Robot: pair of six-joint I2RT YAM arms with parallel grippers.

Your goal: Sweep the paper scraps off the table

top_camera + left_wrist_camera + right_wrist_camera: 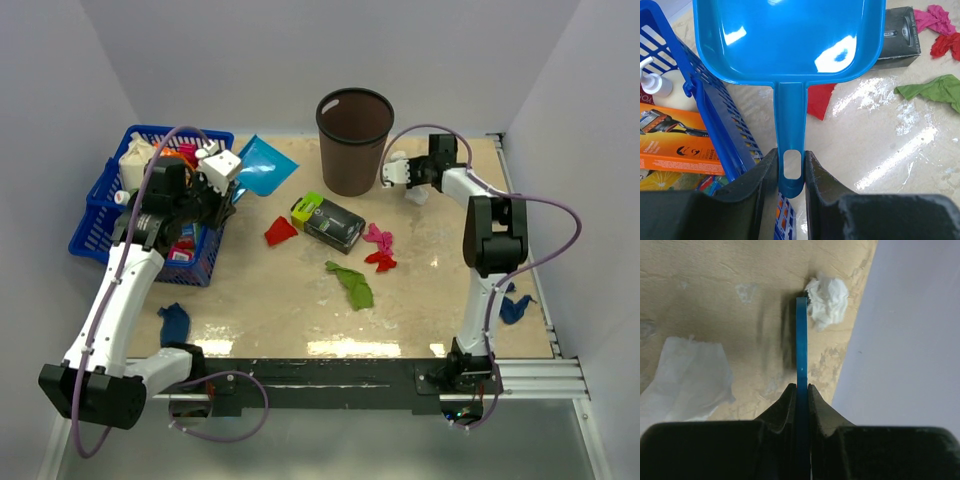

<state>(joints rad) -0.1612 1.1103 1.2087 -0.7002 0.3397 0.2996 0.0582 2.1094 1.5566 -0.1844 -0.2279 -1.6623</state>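
top: high behind bases, whole worktop (300,300) | left wrist: close, toward 3 o'clock, shares red scrap (820,100) | right wrist: close, 1 o'clock edge

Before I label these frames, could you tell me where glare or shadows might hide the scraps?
Top external: pale glare bands on the table near the front edge. Left wrist: bright highlights on the dustpan and streaks beside the green scrap. Right wrist: a soft shadow left of the thin blue tool; the white wad reads clearly.
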